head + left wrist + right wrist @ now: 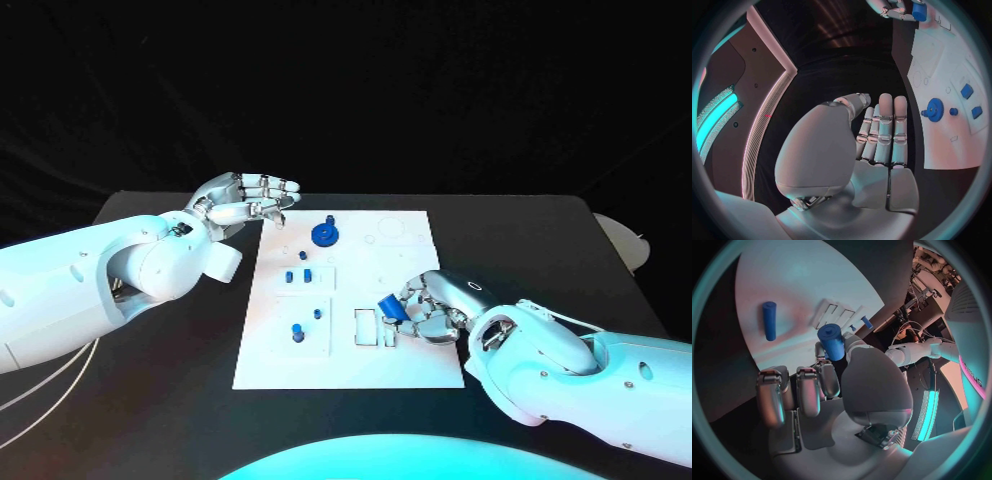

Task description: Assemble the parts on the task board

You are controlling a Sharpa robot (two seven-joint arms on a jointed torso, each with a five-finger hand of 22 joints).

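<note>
The white task board lies in the middle of the black table. My right hand hovers over the board's near right part and pinches a blue cylinder between thumb and finger, above the white slots. The right wrist view shows that held cylinder upright, and a second blue cylinder lying flat on the board. A blue gear stands at the board's far end. My left hand hangs off the board's far left corner, holding nothing, its fingers stretched out.
Small blue blocks sit in the board's left middle, and a small blue peg stands nearer me. The left wrist view shows the gear with blue blocks beside it. Black table surrounds the board.
</note>
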